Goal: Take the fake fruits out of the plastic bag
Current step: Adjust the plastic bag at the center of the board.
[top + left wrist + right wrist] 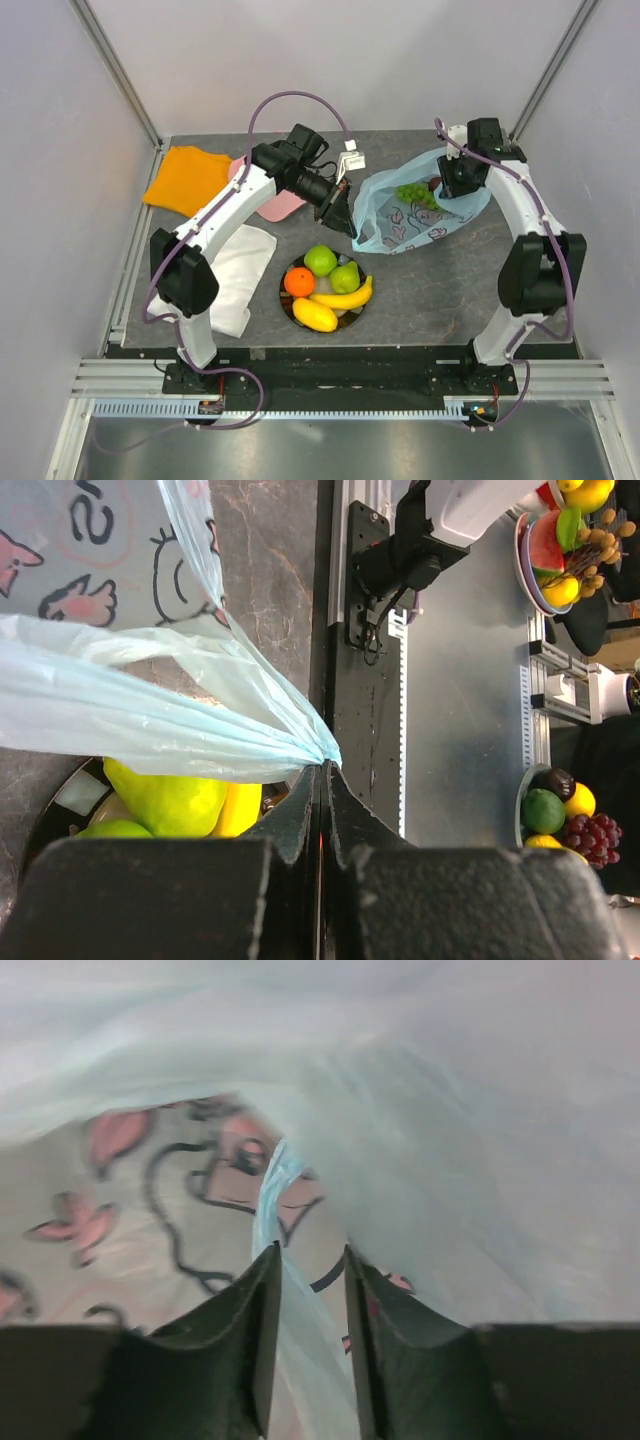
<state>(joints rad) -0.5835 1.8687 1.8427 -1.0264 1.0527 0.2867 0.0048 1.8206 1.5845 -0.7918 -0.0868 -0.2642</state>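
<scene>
The left gripper (322,780) is pinched shut on a twisted handle of the bag (415,225), at the bag's left edge just beyond the far rim of the plate (358,312). The bag lies right of centre on the table (430,290), and the grapes (415,193) are at its far end. The right gripper (308,1260) is inside the bag's far right corner. Its fingers are slightly apart with a fold of film between them; I cannot tell whether they grip it.

The apple (320,260), pear (345,277), orange (299,282), banana (345,297) and mango (315,314) sit on the plate. Bare table runs from the plate to the right edge. A white cloth (245,265) and an orange cloth (190,178) fill the left side.
</scene>
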